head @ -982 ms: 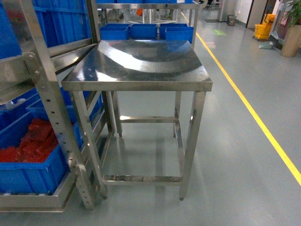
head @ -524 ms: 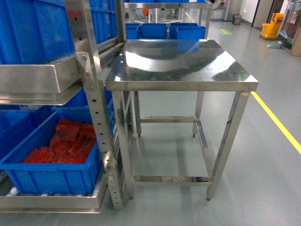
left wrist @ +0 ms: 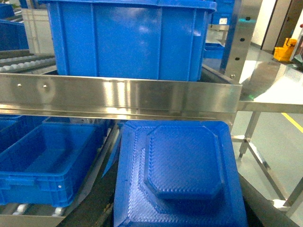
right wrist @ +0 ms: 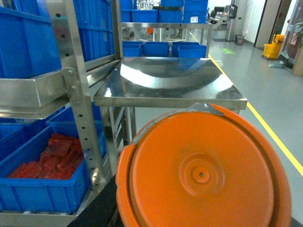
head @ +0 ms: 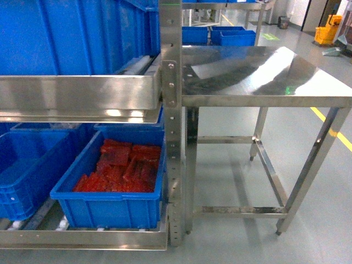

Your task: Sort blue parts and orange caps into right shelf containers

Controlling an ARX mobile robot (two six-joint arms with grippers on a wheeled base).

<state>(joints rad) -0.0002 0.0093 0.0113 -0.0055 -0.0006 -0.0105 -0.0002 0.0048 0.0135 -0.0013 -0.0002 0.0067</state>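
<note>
Blue crates (head: 110, 206), red parts (head: 124, 170); orange cap (right wrist: 203, 179); textured blue part (left wrist: 182, 175).

A steel table (head: 264, 71) stands on grey floor (head: 231, 181) beside a metal rack (head: 171, 126), yellow line (head: 330, 124) beyond.

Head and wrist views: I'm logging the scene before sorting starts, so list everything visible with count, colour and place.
Crates: several, blue, on upper and lower rack levels; more behind the table.
Red parts: a pile, in the lower crate by the rack post.
Rack: one, steel, left.
Table: one, steel, right of the rack.
Blue part: one, filling the left wrist view's foreground.
Orange cap: one, filling the right wrist view's foreground.
Floor line: yellow, far right.
Yellow bucket: one, far right background.
Fingers: dark, at the bottom of both wrist views.
</note>
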